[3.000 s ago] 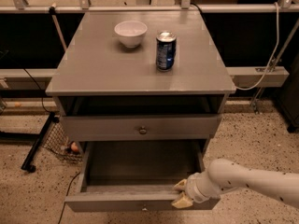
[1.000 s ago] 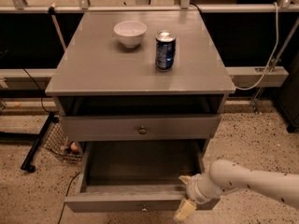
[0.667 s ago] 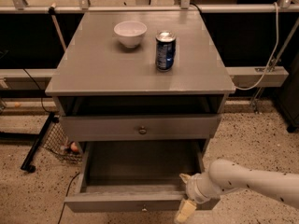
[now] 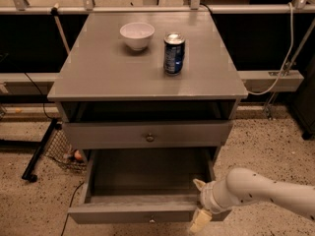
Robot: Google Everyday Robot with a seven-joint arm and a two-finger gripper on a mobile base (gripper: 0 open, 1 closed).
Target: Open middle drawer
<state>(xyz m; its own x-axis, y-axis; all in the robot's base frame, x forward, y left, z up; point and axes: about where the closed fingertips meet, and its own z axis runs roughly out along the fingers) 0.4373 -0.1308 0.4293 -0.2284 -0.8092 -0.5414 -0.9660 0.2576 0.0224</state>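
The middle drawer (image 4: 123, 212) stands pulled well out from the cabinet (image 4: 98, 77), its front low in the view with a small knob (image 4: 151, 219) at centre. Its inside shows only a bare grey floor and side walls. Above it the top drawer (image 4: 108, 134), with a bigger knob (image 4: 150, 137), sits almost in, leaving a dark gap under the cabinet top; what lies in that gap cannot be made out. On the cabinet top a white bowl (image 4: 137, 35) stands upright near the back, showing nothing but its pale inside. Just to its right and a little nearer is a blue can (image 4: 174, 53), also upright and apart from the bowl. On the floor left of the cabinet a wire basket (image 4: 61, 149) holds a few small items too dim to name. The gripper (image 4: 199, 203), on a white arm (image 4: 266, 193) coming in from the lower right, is at the right end of the middle drawer's front. Its jaws are spread apart and hold nothing. One finger (image 4: 199, 184) points up over the drawer's inside and the other (image 4: 199, 222) hangs down in front of the drawer's face, so they straddle the front's top edge. Whether either finger touches the wood cannot be told.
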